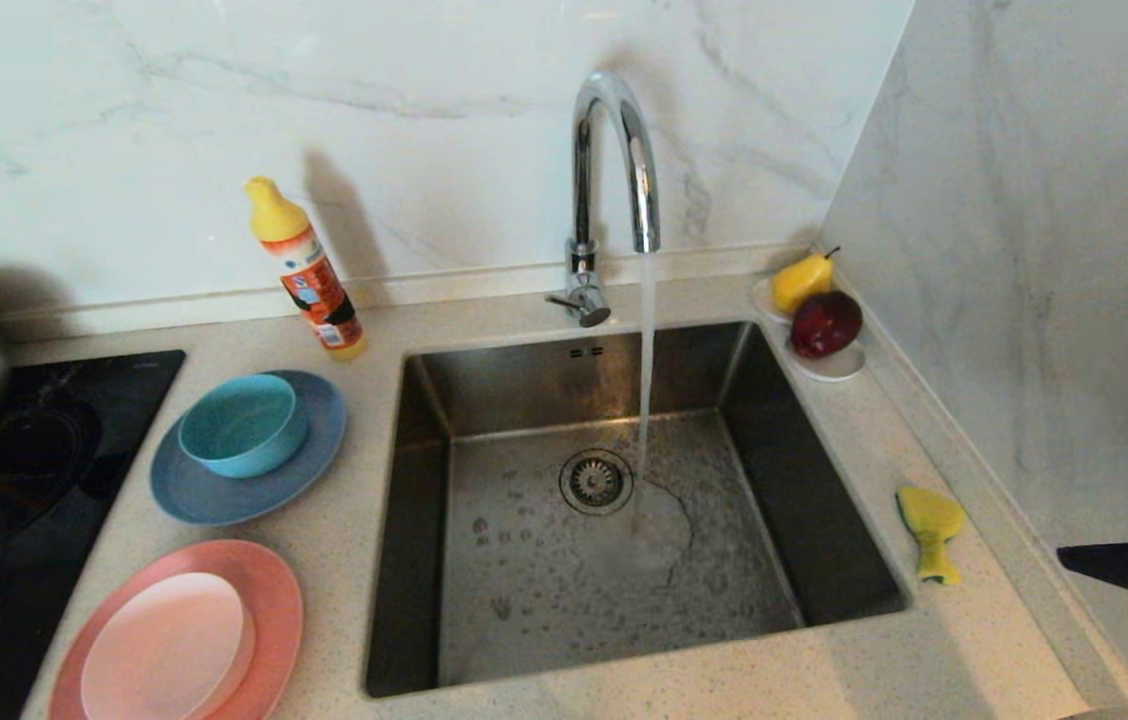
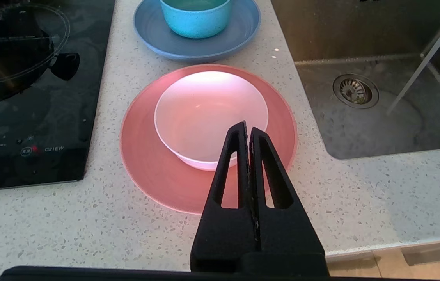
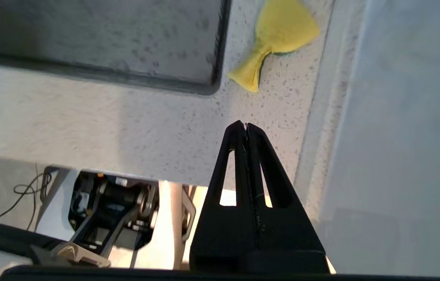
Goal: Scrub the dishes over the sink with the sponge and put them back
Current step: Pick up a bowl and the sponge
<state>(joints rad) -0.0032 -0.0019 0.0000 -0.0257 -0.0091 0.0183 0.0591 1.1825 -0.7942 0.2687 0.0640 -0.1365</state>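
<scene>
Left of the steel sink (image 1: 424, 470) a teal bowl (image 1: 244, 424) stands on a blue-grey plate (image 1: 309, 450), and a pale pink dish (image 1: 164, 650) rests on a salmon-pink plate (image 1: 269, 590). The yellow sponge (image 1: 930, 528) lies on the counter right of the sink. My right gripper (image 1: 1074, 556) is shut and empty at the right edge, above the counter's front corner, short of the sponge (image 3: 276, 33). In the left wrist view my left gripper (image 2: 248, 125) hangs shut and empty over the near side of the pink dish (image 2: 208, 113) and plate (image 2: 146, 168).
Water runs from the chrome tap (image 1: 614, 190) into the sink near the drain (image 1: 596, 481). An orange detergent bottle (image 1: 309, 275) stands at the back wall. A saucer with a pear and an apple (image 1: 819, 310) sits at the back right. A hob (image 1: 14, 500) with a pot is at the left.
</scene>
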